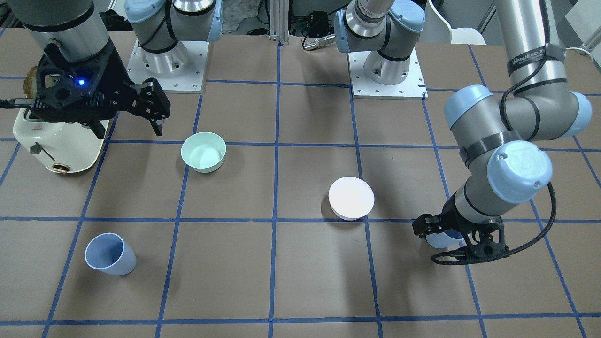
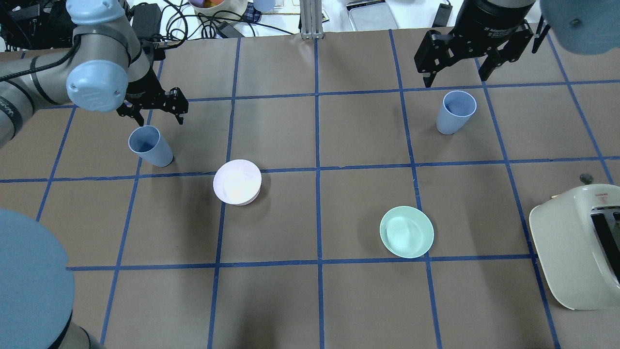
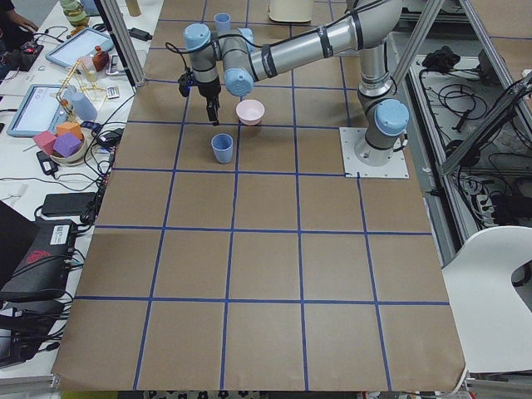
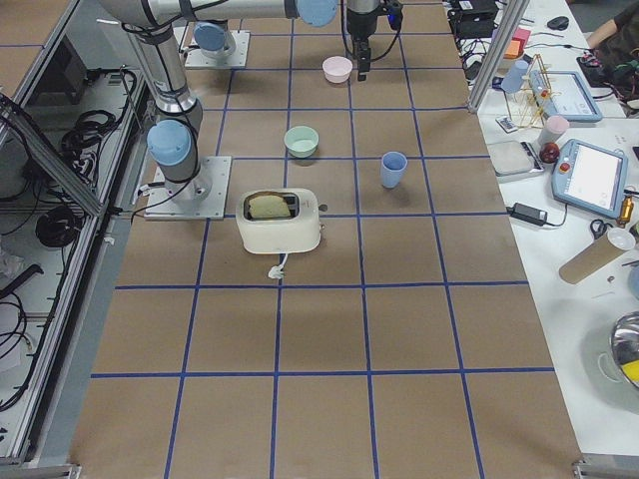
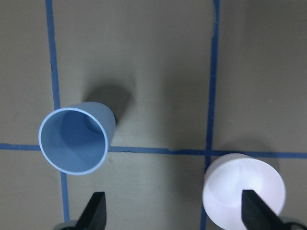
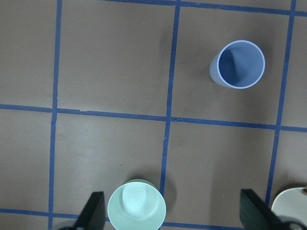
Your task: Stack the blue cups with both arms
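One blue cup [image 2: 150, 145] stands upright at the table's left, also in the left wrist view [image 5: 74, 141]. In the front view [image 1: 439, 240] the left arm mostly hides it. My left gripper [image 2: 159, 118] is open and empty, hovering just beyond this cup. In its wrist view [image 5: 175, 213] the cup lies off to the left of the gap. The other blue cup [image 2: 455, 111] stands upright at the far right, also in the front view [image 1: 110, 253] and the right wrist view [image 6: 238, 64]. My right gripper [image 2: 455, 77] is open and empty, high above and just beyond it.
A pale pink bowl [image 2: 237, 182] sits right of the left cup. A mint-green bowl [image 2: 407, 231] sits nearer the robot, mid-right. A cream toaster [image 2: 576, 247] holding toast stands at the right edge. Blue tape lines grid the brown table.
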